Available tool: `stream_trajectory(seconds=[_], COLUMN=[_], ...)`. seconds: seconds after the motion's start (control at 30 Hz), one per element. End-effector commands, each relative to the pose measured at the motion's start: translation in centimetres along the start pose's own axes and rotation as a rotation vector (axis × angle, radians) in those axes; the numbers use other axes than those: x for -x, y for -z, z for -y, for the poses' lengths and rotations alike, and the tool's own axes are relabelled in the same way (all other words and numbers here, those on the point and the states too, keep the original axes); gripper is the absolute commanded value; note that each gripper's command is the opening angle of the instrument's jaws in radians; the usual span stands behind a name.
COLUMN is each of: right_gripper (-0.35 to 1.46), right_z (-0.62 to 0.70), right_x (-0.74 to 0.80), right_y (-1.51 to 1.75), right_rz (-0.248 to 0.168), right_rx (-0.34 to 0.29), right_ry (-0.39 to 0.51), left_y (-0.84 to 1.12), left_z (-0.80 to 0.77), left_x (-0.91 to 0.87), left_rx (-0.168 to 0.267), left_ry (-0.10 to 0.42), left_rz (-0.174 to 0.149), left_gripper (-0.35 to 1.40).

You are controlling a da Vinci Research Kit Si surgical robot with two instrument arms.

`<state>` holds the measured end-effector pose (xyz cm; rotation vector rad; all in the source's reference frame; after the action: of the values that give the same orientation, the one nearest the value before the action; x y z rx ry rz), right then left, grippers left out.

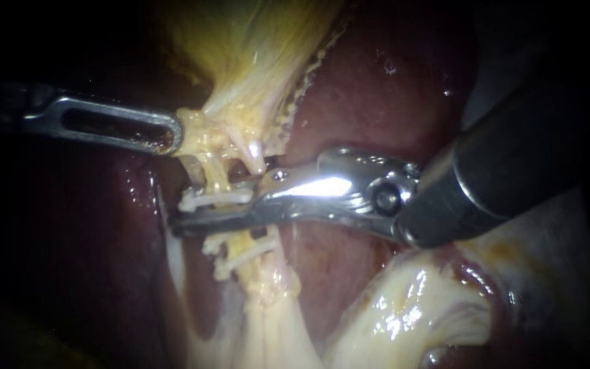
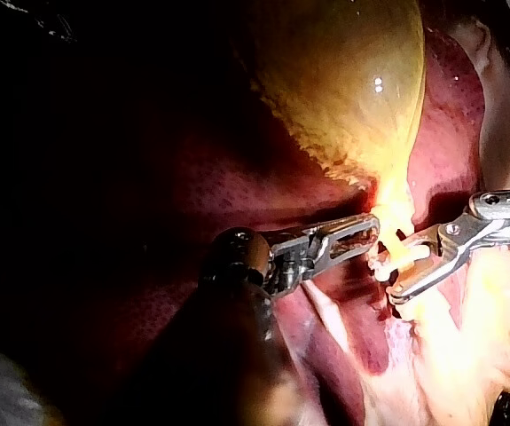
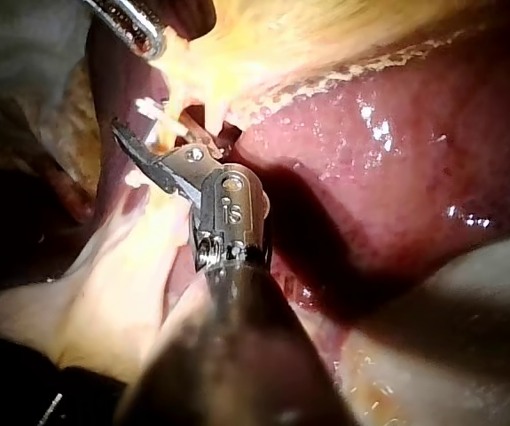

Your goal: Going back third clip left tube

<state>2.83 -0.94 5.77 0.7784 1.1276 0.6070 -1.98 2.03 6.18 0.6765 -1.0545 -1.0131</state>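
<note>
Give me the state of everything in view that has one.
Left instrument: jaws shut on the yellow tissue.
Right instrument: jaws open, a gap showing, astride the tube at the upper clip.
Upper clip: closed on the tube.
Lower clips: closed on the tube.
Tube: uncut as far as shows.

The right instrument point(image 1: 199, 220) is polished metal, the liver point(image 1: 377, 89) wet-glossy, clips point(image 1: 213, 199) matt plastic.
</note>
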Motion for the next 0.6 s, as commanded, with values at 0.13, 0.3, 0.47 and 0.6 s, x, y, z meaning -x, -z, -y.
stream_trajectory(seconds=[0.13, 0.3, 0.47, 0.6], right_gripper=[0.49, 0.50, 0.50, 0.50], right_z=[0.02, 0.12, 0.24, 0.33], right_x=[0.04, 0.08, 0.07, 0.03], right_y=[0.19, 0.56, 0.99, 1.34], right_rz=[-0.009, -0.020, -0.012, -0.007], right_rx=[0.066, 0.131, 0.131, 0.125], right_ry=[0.141, 0.273, 0.351, 0.396], left_y=[0.01, 0.02, 0.02, 0.02], left_z=[0.00, 0.00, 0.00, 0.00], left_x=[0.00, -0.01, -0.01, -0.01], left_rx=[-0.001, -0.002, -0.002, -0.002], left_ry=[0.000, -0.001, -0.001, -0.001], left_rz=[0.000, -0.001, -0.001, -0.001], left_gripper=[-0.35, -0.35, -0.35, -0.35])
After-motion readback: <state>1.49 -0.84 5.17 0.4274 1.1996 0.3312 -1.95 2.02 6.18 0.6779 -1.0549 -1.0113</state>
